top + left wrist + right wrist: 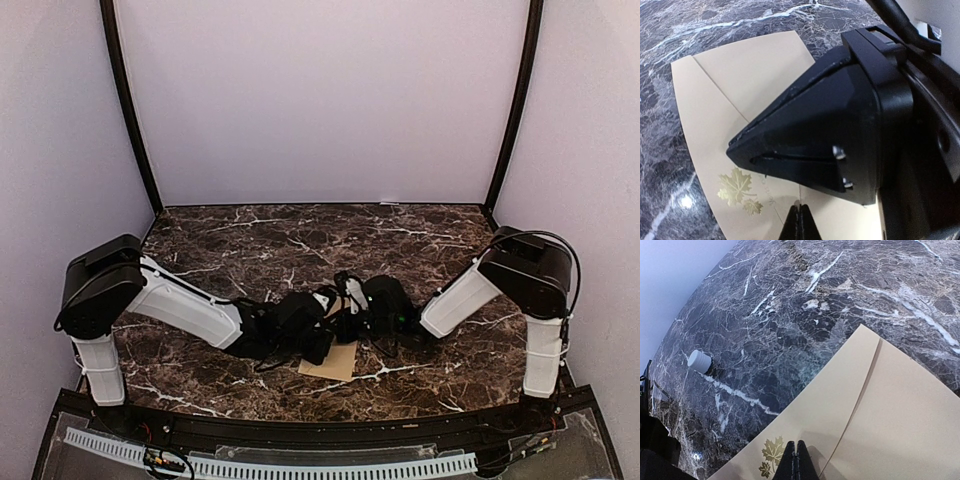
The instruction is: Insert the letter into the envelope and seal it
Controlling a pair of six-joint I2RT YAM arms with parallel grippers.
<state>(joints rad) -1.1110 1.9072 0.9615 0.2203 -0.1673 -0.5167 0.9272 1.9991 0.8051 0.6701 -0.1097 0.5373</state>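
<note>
Envelope [720, 100] flat on marble table [250, 240]; left gripper [799, 222] fingers pressed together beside its gold leaf mark [737, 190]; right gripper [797, 460] likewise together.

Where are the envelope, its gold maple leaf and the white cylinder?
envelope [900, 405]: right wrist view, bare paper right of the fold.
gold maple leaf [773, 452]: right wrist view, the larger leaf's middle.
white cylinder [700, 361]: right wrist view, its middle.
</note>
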